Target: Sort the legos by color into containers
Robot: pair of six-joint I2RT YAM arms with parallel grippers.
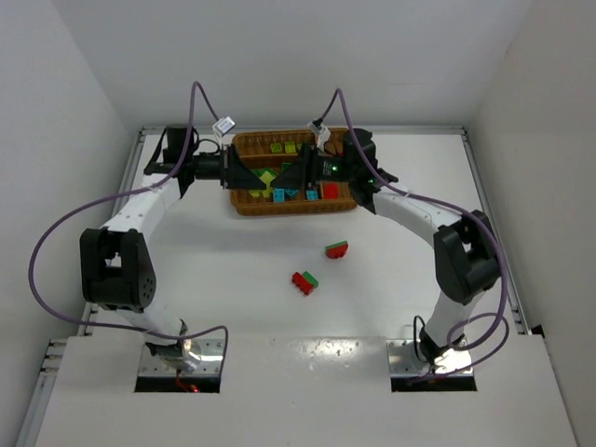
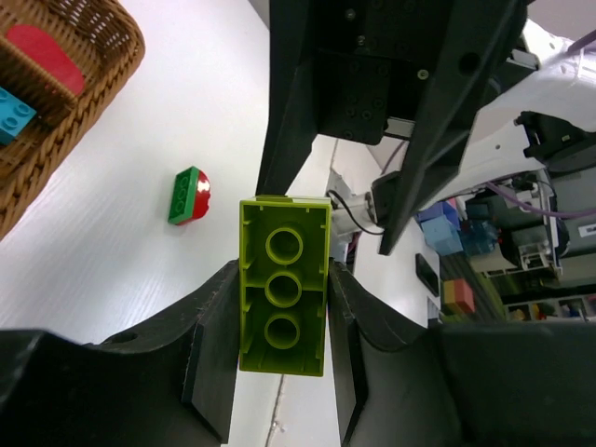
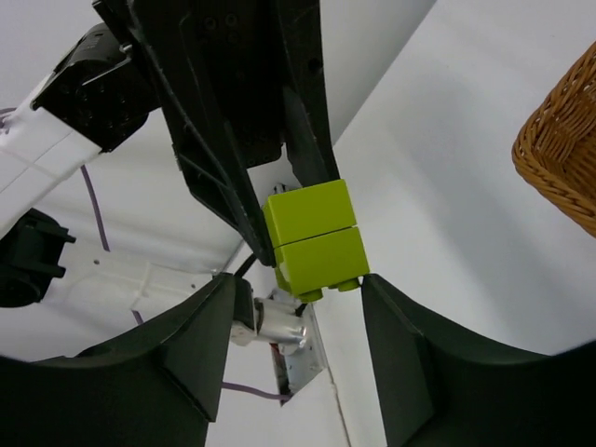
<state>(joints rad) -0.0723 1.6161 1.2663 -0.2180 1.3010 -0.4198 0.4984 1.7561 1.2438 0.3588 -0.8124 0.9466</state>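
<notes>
Evidently a hand-over or a pulling-apart is under way. A lime-green pair of stacked plastic bricks point(image 3: 315, 240) hangs above the brown woven wicker tray point(image 1: 293, 209), clenched at one end by the left claw point(image 2: 282, 279). The right claw point(image 3: 298, 284) faces it, released, its fingers spread either side of the free end without touching. Next, I judge, it must close squarely there. One red-and-green joined piece point(image 1: 336, 249) and another point(image 1: 304, 281) lie on the white counter point(image 1: 233, 279), unsorted. The claws crowd each other closely.
</notes>
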